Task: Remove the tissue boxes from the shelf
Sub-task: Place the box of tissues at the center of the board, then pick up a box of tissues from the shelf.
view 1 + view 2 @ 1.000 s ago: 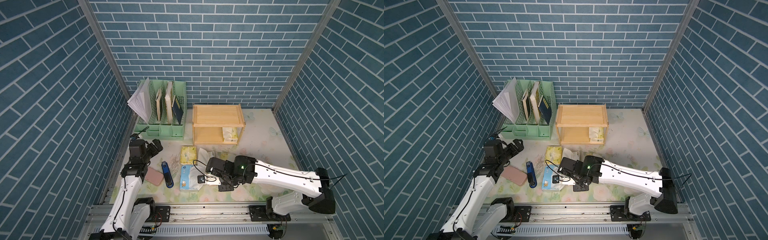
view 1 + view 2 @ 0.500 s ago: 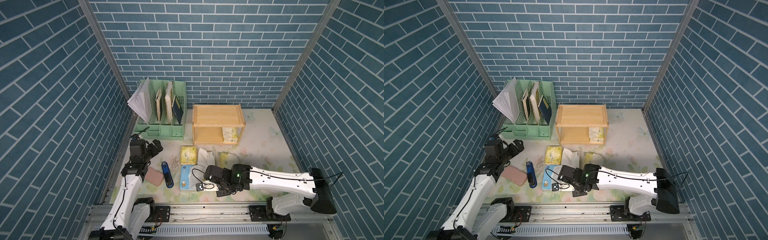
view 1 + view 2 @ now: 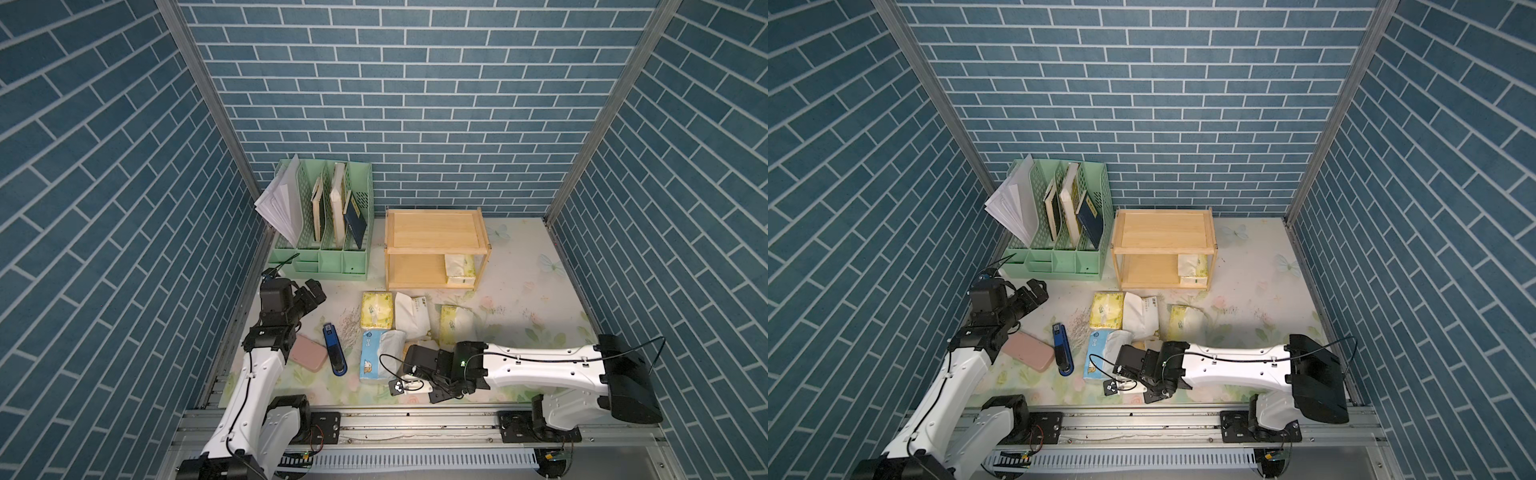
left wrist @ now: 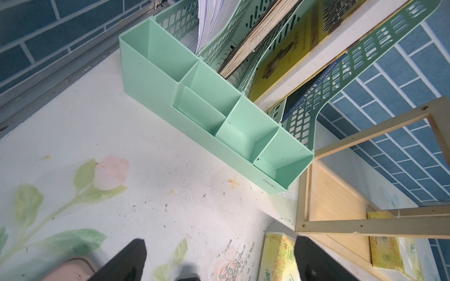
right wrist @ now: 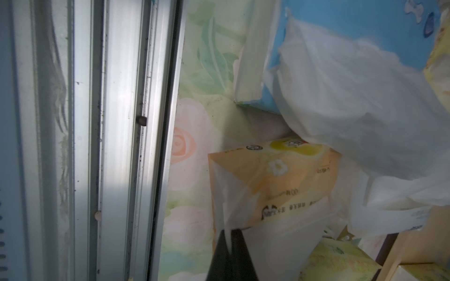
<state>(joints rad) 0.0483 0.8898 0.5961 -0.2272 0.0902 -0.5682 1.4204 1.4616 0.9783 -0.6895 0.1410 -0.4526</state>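
six tissue packs in all: three yellow, one white, one blue, one peach. one yellow pack (image 3: 459,270) lies on the lower board of the two-tier shelf (image 3: 434,220), at its right end. the other five are on or just over the table (image 3: 519,299) in front of the shelf. a second yellow pack (image 3: 376,314) and a third (image 3: 451,328) lie with the white pack (image 3: 411,318) between them. the blue pack (image 3: 371,357) lies nearer the front rail, with the peach pack (image 5: 272,175) just beside it. the right gripper (image 5: 229,239) has its two fingers pressed together on a flap of the peach pack's wrapper (whether that pack rests on the table cannot be told). the left gripper (image 3: 313,293) hangs near the one mint organizer (image 3: 322,249), its two fingers spread wide and holding nothing. one pink case (image 3: 307,353) and one blue stapler (image 3: 334,351) lie side by side between the left arm and the blue pack.
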